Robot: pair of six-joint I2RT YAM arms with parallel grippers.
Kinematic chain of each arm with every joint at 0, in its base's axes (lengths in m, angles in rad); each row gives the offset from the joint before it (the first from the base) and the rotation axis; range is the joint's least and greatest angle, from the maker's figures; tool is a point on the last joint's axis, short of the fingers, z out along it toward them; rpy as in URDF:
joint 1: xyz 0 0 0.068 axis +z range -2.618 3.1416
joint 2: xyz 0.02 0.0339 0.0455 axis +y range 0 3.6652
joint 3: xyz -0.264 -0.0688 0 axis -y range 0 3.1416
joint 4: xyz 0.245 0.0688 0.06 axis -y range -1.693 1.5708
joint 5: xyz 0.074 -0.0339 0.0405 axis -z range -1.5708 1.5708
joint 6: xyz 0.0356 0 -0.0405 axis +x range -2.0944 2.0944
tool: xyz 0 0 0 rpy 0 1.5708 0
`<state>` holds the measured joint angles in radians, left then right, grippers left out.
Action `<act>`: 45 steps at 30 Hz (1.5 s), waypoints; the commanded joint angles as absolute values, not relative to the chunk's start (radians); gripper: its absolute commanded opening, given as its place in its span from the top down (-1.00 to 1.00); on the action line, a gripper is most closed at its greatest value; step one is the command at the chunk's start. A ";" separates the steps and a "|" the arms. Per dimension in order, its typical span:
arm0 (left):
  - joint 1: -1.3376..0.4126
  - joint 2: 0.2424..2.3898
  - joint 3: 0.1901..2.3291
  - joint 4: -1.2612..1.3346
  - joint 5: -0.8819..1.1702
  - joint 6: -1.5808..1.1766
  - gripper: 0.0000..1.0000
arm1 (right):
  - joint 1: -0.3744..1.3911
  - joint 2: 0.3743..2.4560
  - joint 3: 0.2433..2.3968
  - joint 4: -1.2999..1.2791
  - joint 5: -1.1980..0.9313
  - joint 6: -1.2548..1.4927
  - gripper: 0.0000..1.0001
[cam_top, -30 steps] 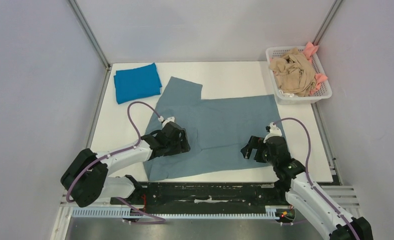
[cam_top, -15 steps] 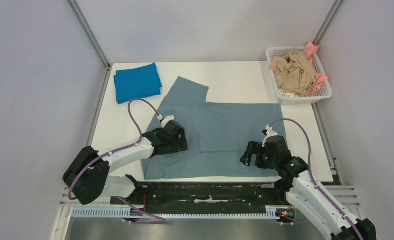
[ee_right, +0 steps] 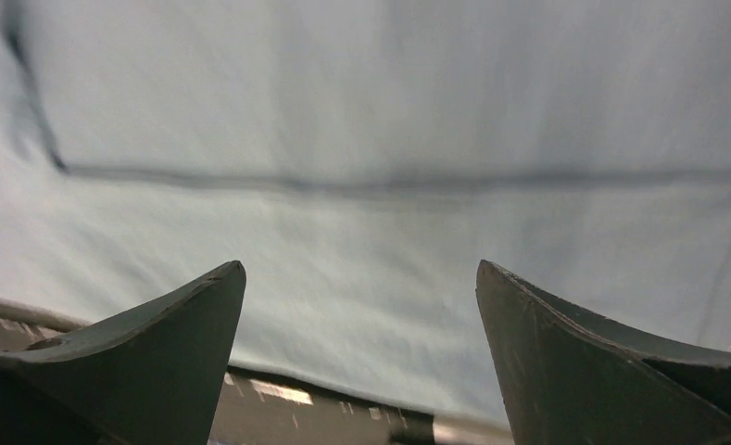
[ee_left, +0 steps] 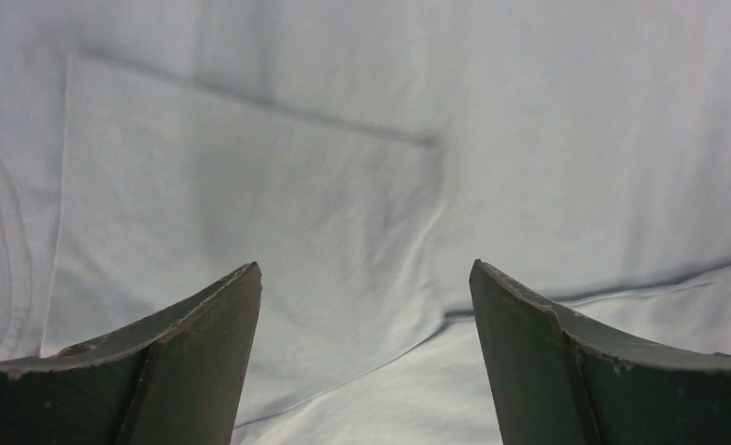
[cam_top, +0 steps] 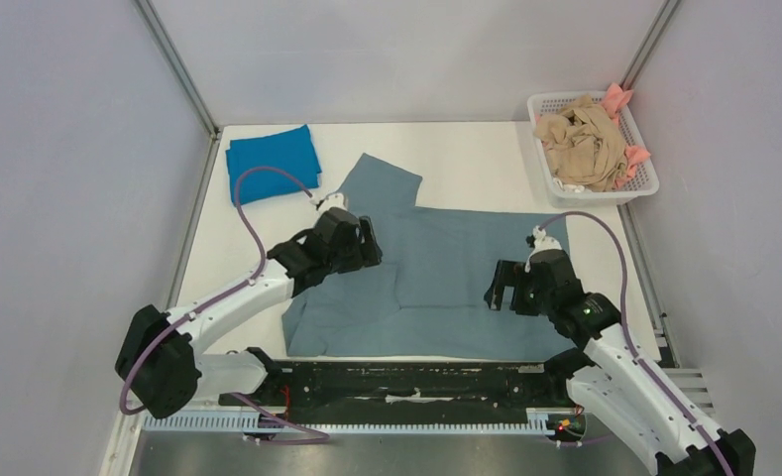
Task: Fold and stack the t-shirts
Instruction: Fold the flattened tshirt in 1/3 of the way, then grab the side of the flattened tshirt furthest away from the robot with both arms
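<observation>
The large grey-blue t-shirt (cam_top: 446,268) lies spread on the white table, one sleeve toward the back, its near hem at the table's front edge. It fills the left wrist view (ee_left: 343,139) and the right wrist view (ee_right: 371,120). My left gripper (cam_top: 365,244) is open and empty above the shirt's left part, over a folded-in flap (ee_left: 241,241). My right gripper (cam_top: 502,290) is open and empty above the shirt's right near part. The bright blue t-shirt (cam_top: 272,162) lies folded at the back left.
A white basket (cam_top: 646,184) at the back right holds the beige shirt (cam_top: 582,142) and the pink shirt (cam_top: 618,99). Grey walls and metal posts enclose the table. The black front rail (cam_top: 416,375) runs along the near edge.
The grey-blue shirt has slid toward the near edge. Both grippers have lifted and moved back over it, the left one toward the back.
</observation>
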<state>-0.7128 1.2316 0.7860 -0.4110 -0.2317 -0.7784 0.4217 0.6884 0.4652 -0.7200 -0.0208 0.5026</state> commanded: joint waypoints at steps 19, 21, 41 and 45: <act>-0.221 2.275 1.906 -0.383 0.211 -0.391 -0.78 | 0.422 0.811 0.390 0.065 0.258 0.413 -0.96; -0.215 2.356 1.997 -0.378 0.181 -0.406 -0.78 | 0.422 0.828 0.388 0.073 0.252 0.406 -0.96; -0.235 2.597 2.189 -0.402 0.423 -0.605 -0.70 | 0.419 0.887 0.352 0.127 0.269 0.410 -0.96; -0.264 2.593 2.197 -0.454 0.354 -0.570 -0.52 | 0.418 0.878 0.342 0.120 0.268 0.409 -0.96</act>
